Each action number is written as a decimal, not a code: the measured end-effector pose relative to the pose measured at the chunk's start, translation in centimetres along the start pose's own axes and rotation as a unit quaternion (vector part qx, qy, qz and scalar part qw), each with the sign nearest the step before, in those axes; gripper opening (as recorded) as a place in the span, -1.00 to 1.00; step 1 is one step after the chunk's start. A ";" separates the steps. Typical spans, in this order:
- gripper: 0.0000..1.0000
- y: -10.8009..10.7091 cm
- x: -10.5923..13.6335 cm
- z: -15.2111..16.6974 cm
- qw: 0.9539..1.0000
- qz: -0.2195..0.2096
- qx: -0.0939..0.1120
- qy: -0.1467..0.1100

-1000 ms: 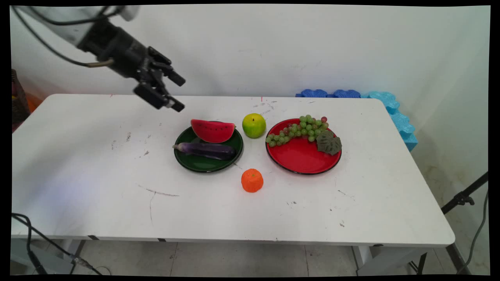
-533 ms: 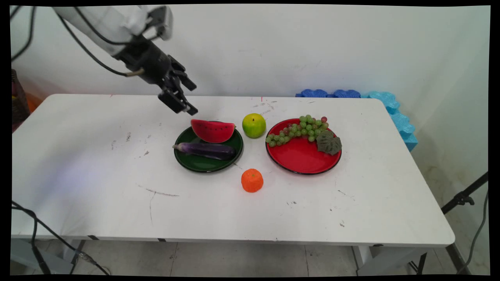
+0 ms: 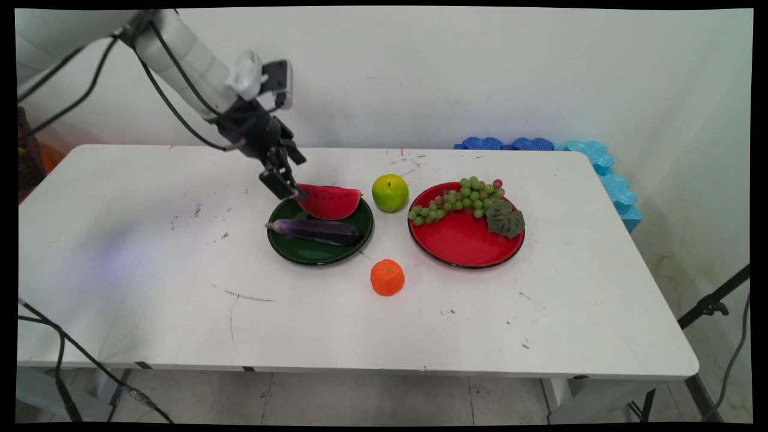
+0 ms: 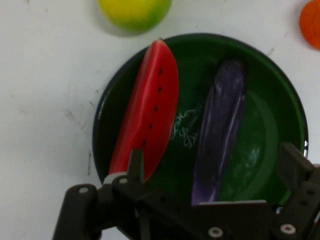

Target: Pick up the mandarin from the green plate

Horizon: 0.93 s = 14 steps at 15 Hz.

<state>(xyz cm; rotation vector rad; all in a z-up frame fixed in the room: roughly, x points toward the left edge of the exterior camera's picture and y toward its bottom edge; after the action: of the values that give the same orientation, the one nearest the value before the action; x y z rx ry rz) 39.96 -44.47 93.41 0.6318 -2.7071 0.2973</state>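
My black gripper (image 3: 290,177) hangs open just above the left end of a red watermelon slice (image 3: 328,201). The slice lies on a dark green plate (image 3: 318,255) with a purple eggplant (image 3: 315,231) in front of it. In the hand view the gripper (image 4: 215,167) looks straight down on the plate (image 4: 282,95). One finger stands over the left end of the watermelon slice (image 4: 150,110) and the other over the plate's near rim. The eggplant (image 4: 220,125) lies between them. Nothing is held.
A green apple (image 3: 390,192) sits right of the green plate, an orange (image 3: 387,277) in front of it. A red plate (image 3: 462,247) carries green grapes (image 3: 459,201) and a leaf (image 3: 505,219). Blue foam pieces (image 3: 600,162) line the far right edge.
The arm has swung right and down from over the table's far left. The gripper now hangs low over the green plate at the watermelon's left end. Nothing on the table moved.
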 end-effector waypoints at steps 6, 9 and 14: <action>1.00 0.1 -1.0 3.8 1.000 0.018 -0.018 -0.017; 1.00 0.1 -1.6 5.7 0.999 0.028 -0.027 -0.021; 1.00 0.0 -2.3 8.2 0.998 0.043 -0.038 -0.022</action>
<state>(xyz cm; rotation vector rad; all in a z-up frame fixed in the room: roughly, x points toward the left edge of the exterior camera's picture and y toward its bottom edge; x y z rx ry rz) 39.56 -45.85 85.02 0.5064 -2.7784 0.2022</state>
